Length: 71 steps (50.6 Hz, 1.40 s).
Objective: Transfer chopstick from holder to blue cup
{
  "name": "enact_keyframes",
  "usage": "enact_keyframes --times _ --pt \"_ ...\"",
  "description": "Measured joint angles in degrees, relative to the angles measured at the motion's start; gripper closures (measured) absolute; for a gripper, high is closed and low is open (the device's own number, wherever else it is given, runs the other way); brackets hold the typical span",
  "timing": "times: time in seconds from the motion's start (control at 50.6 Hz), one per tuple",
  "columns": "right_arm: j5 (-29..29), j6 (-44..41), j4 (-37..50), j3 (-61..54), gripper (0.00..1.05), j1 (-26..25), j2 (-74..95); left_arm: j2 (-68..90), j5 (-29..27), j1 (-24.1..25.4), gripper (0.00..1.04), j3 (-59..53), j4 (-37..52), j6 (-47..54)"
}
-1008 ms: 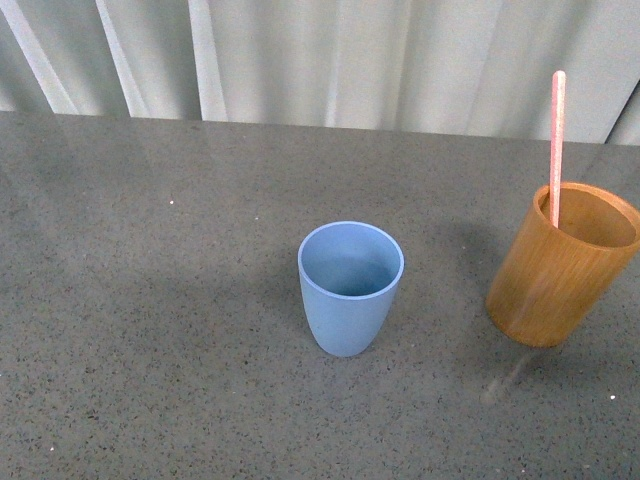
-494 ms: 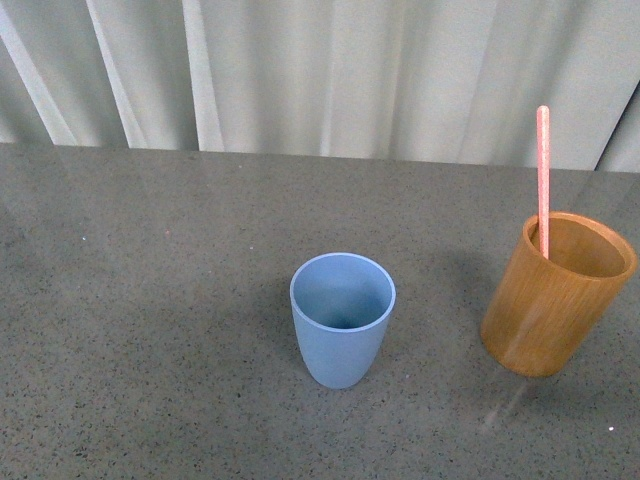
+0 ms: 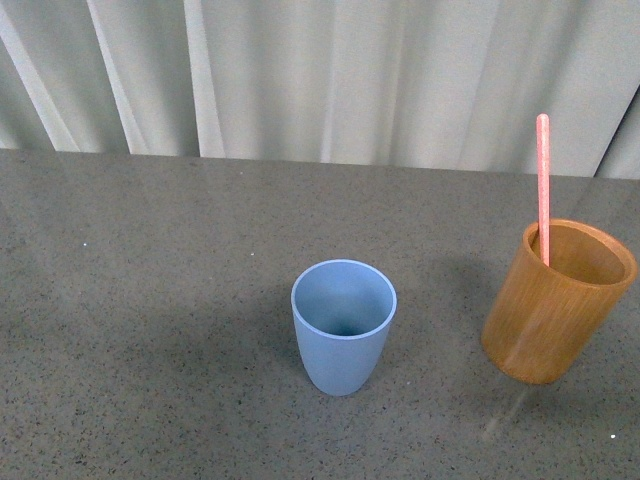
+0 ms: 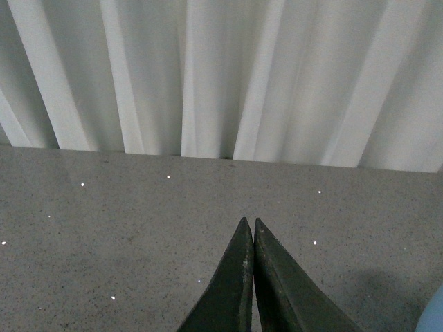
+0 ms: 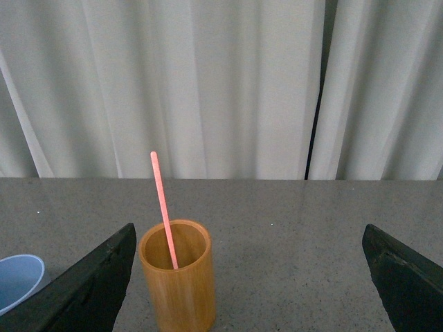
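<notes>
The pink chopstick (image 3: 543,185) stands upright in the orange-brown wooden holder (image 3: 553,305) at the right of the front view. The light blue cup (image 3: 343,325) stands empty near the middle, left of the holder. Neither gripper shows in the front view. In the right wrist view, my right gripper (image 5: 252,270) is open wide; the holder (image 5: 177,280) with the chopstick (image 5: 163,207) stands ahead, just inside the left finger, and the blue cup's rim (image 5: 17,277) shows at the edge. My left gripper (image 4: 249,225) is shut and empty above the table, the blue cup's edge (image 4: 432,318) at the corner.
The cups stand on a dark grey speckled tabletop (image 3: 150,300). A white pleated curtain (image 3: 320,70) hangs along the table's far edge. A dark gap (image 5: 315,138) shows between curtain panels in the right wrist view.
The front view has shifted: the cup, holder and table edge now sit lower in the picture than a second ago. The objects themselves have not moved on the table.
</notes>
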Motion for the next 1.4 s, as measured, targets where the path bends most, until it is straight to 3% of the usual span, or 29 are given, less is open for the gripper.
enact_keyframes --times 0.475,1.404 --pt "0.02 0.00 0.00 0.00 0.10 0.00 0.00 -10.99 0.04 0.02 1.01 -4.39 -5.38 -0.02" --pt "0.02 0.00 0.00 0.00 0.10 0.00 0.00 -32.22 0.13 0.02 1.01 -4.39 -26.18 0.00"
